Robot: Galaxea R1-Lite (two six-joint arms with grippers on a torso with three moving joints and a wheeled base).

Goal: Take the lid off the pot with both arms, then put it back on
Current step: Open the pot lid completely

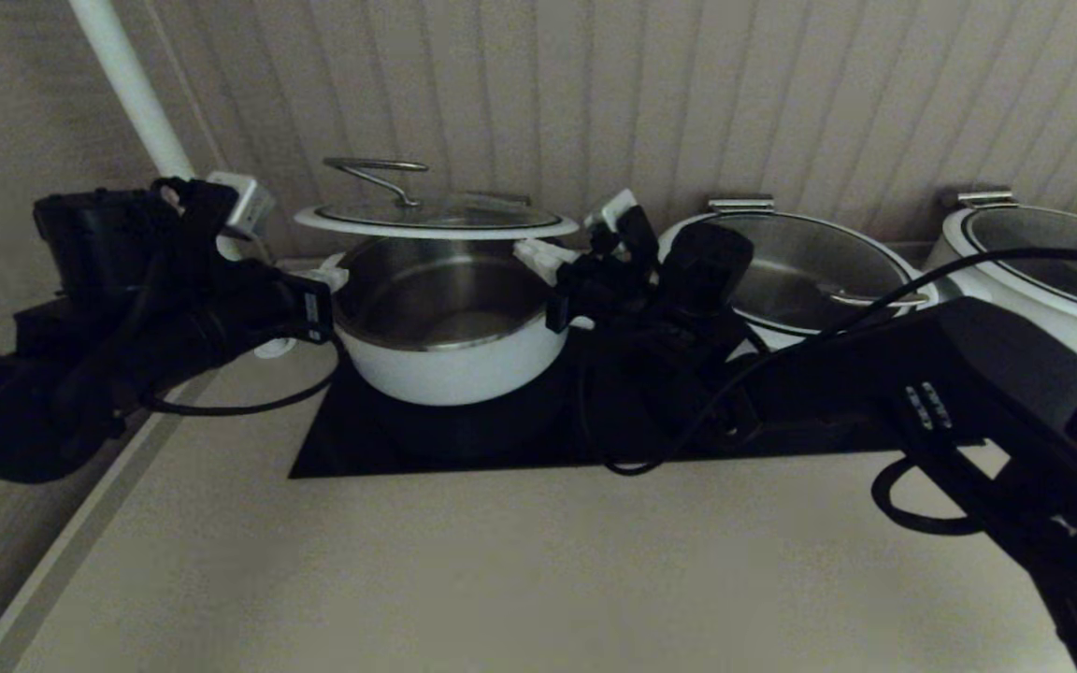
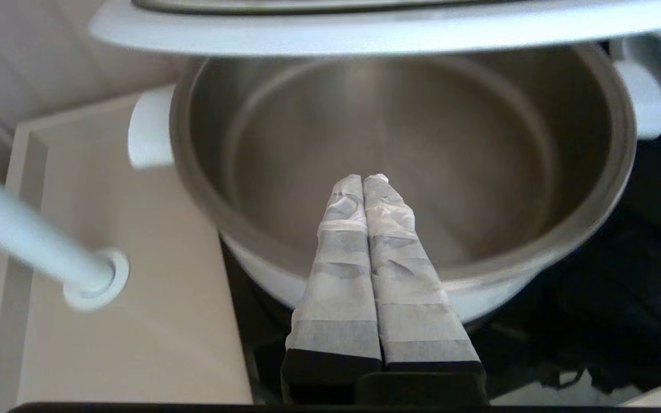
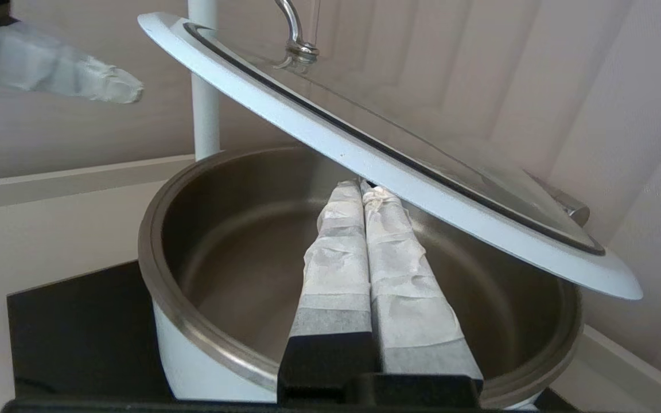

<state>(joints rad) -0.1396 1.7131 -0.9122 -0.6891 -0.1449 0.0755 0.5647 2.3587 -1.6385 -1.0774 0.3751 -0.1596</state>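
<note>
The white pot (image 1: pixel 450 360) with a steel inside stands on the black cooktop (image 1: pixel 351 449). The glass lid (image 1: pixel 436 220) with a wire handle (image 1: pixel 380 173) hangs roughly level a little above the pot's mouth. My left gripper (image 1: pixel 331 279) is shut and empty at the pot's left handle, below the lid's rim (image 2: pixel 365 34); a gap shows between them. My right gripper (image 1: pixel 538 257) is shut and empty at the pot's right side. Its fingertips (image 3: pixel 379 198) meet the underside of the lid's white rim (image 3: pixel 399 172). The pot (image 2: pixel 399 160) is empty.
Two wider white pots (image 1: pixel 810 271) (image 1: pixel 1043 271) stand to the right, against the panelled wall. A white pole (image 1: pixel 132 89) rises at the back left, its foot (image 2: pixel 92 278) close to the pot. Beige counter (image 1: pixel 501 570) lies in front.
</note>
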